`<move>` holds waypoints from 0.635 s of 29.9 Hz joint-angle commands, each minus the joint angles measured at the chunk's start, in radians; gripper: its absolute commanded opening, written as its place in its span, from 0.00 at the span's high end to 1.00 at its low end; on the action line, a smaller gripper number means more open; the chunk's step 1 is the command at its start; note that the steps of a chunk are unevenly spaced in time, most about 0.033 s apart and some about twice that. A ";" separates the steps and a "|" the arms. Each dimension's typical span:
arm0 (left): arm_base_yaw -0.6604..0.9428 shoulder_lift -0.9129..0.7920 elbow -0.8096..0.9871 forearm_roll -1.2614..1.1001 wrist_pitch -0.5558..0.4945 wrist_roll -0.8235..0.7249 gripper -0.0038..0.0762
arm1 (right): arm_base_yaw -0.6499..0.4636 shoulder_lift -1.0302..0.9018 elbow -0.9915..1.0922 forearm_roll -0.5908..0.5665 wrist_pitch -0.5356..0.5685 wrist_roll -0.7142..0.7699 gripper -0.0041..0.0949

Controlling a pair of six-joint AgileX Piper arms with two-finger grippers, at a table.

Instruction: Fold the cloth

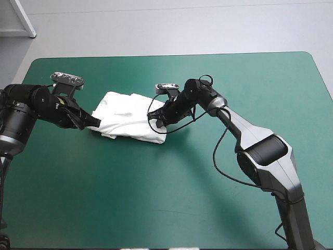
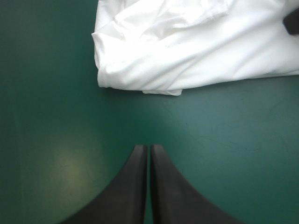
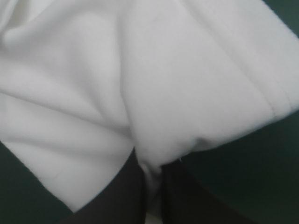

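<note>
T-shirt, a folded white bundle, lies left of the table's centre. The right pincer grips its right edge; the left pincer is closed, empty, just beside it. A one-sided pull could unravel the folds.

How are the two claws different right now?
The right claw pinches the T-shirt; the left claw holds nothing. The right claw sits at the T-shirt's edge; the left claw is over bare cover, with the T-shirt ahead of it. Both are black and shut.
</note>
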 commanded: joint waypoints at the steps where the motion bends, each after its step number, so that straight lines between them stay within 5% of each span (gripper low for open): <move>1: -0.001 -0.034 -0.026 -0.011 -0.041 0.001 0.93 | -0.006 -0.073 -0.061 -0.026 -0.004 -0.019 0.98; 13: -0.001 -0.034 -0.026 -0.013 -0.094 0.001 0.93 | -0.134 -0.077 -0.219 -0.623 0.184 0.177 0.98; 19: -0.001 -0.034 -0.026 -0.014 -0.098 0.004 0.93 | -0.326 -0.094 -0.219 -0.583 0.184 0.251 0.98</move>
